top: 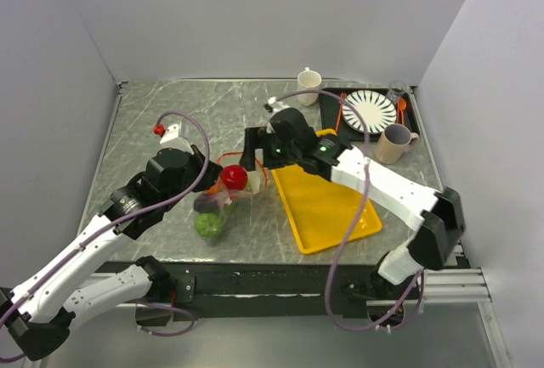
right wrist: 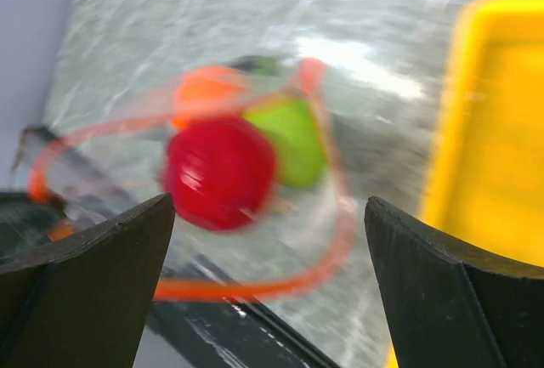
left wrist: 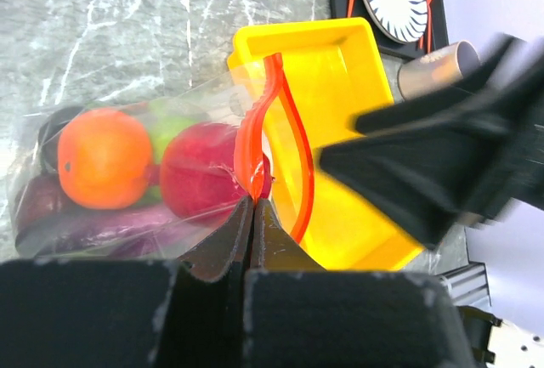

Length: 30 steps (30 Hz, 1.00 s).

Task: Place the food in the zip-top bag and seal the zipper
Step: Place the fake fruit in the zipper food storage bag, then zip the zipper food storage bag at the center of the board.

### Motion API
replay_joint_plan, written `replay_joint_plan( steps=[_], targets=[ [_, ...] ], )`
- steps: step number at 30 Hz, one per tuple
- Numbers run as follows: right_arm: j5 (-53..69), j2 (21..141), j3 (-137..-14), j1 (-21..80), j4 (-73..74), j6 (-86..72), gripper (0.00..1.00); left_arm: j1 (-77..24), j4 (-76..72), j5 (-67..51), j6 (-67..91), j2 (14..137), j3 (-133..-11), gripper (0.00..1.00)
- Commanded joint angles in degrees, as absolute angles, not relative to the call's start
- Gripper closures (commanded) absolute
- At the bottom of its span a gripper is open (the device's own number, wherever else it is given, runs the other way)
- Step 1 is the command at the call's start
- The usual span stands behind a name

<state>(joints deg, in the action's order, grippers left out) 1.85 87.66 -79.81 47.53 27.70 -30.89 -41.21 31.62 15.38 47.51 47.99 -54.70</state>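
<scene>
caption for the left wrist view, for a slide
Left gripper shut on the zipper of the fruit-filled zip-top bag, yellow tray alongside

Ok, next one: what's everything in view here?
table: one, grey marbled, underneath
zip-top bag: one, clear, mid-table
zipper: one, orange-red, bag's mouth, unsealed
orange fruit: one, orange, in bag
red fruit: one, red, in bag
green fruit: at least one, green, in bag
purple fruit: at least one, dark purple, in bag
yellow tray: one, yellow, right of bag
black tray: one, black, far right corner
plate: one, black-striped white, on black tray
spoon: one, orange, beside plate
mug: one, white, far edge
cup: one, beige, near black tray
left hand: one, black, shut on zipper
right hand: one, black, open, by bag's mouth
</scene>
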Motion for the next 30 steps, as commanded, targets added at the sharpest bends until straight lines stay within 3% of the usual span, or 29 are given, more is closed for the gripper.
replay_joint_plan(
  steps=[1,8,12,13,15,16,18,19,25,30],
  targets=[
    [-9.75,79.81,-76.21,46.32,31.55,-33.57,0.02,-41.04,30.85,17.75,47.9,46.85,-57.39,0.99],
    [-0.79,82.08,-71.02,46.32,26.81,-35.5,0.09,-41.04,30.32,17.4,47.55,47.81,-57.22,0.99],
    [1.3,86.13,-70.14,46.49,25.06,-36.83,0.22,-40.96,31.02,17.75,47.37,48.6,-58.18,0.99],
    [1.32,87.0,-70.05,46.49,24.53,-36.91,0.33,-41.04,30.94,17.67,47.29,48.6,-58.1,0.99],
    [2.71,89.03,-70.57,46.49,23.91,-36.74,0.44,-41.04,30.5,17.23,47.02,48.25,-57.75,0.99],
    [3.33,89.56,-71.19,46.49,24.08,-36.48,0.61,-41.04,30.67,17.14,47.11,48.25,-57.66,0.99],
    [3.25,89.65,-72.51,46.58,24.61,-36.3,0.8,-41.04,30.67,16.7,46.94,48.43,-57.39,0.99],
    [3.08,89.13,-72.68,46.5,24.44,-36.21,1.0,-41.04,30.76,16.61,46.76,48.6,-57.13,0.99],
    [6.76,80.61,-72.68,47.37,18.82,-35.95,1.0,-40.34,32.95,14.85,42.73,53.43,-61.15,0.99],
    [6.25,81.46,-78.73,47.9,19.06,-35.16,1.0,-38.77,34.63,15.56,37.98,57.13,-69.69,0.99]
  ],
)
